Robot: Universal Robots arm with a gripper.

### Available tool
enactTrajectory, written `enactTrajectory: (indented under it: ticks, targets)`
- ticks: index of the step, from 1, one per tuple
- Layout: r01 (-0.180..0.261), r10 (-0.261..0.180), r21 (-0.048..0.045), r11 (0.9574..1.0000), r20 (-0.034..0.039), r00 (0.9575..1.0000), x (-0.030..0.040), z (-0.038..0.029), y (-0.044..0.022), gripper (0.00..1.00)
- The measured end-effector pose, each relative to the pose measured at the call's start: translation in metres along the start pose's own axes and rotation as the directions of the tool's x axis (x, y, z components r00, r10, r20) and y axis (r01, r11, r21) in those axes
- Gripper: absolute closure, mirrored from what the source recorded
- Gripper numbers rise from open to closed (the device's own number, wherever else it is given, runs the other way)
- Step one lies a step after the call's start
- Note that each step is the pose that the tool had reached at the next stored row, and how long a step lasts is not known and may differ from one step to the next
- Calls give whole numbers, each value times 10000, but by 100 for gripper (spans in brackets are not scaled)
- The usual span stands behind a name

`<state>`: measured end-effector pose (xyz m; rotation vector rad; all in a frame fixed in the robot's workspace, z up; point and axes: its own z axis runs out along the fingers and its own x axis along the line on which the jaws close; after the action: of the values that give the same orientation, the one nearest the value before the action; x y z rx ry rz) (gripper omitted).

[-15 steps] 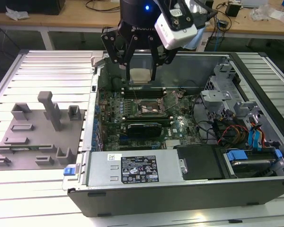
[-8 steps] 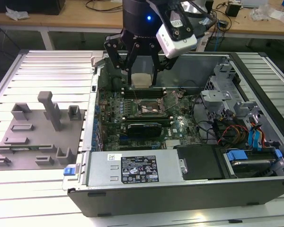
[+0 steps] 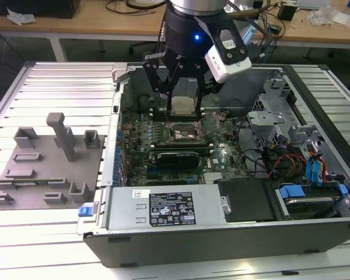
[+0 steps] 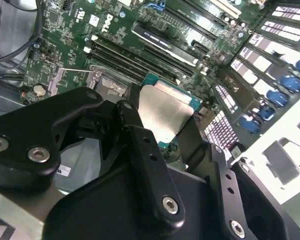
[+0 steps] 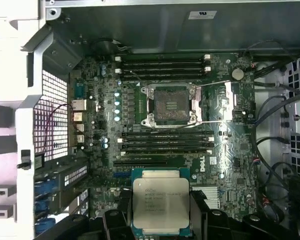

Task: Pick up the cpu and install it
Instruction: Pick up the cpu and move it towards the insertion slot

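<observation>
The gripper [image 3: 183,100] holds the cpu [image 5: 161,202] in the air over the motherboard [image 5: 230,150], inside the case [image 3: 221,240]. Its fingers [image 4: 140,140] are closed on two opposite edges of the chip. The cpu looks light, thin and stiff, with a smooth metal lid. An edge grip suits it, since the underside is likely delicate. The socket [image 5: 171,104] lies open and bare mid-board, apart from the cpu. Room looks tight: memory slots [image 5: 165,65] flank the socket and the case walls ring the motherboard.

Black hand [image 3: 184,102] with blue light [image 3: 196,38]
</observation>
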<state>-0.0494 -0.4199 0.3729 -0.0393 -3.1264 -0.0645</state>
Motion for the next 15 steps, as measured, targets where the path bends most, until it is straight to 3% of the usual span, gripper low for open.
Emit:
enactTrajectory:
  ticks: [5,15]
  targets:
    - [-4,4,2,10000,-79,10000,-75,100,61,46]
    - [-4,4,2,10000,-96,10000,-125,270,251,46]
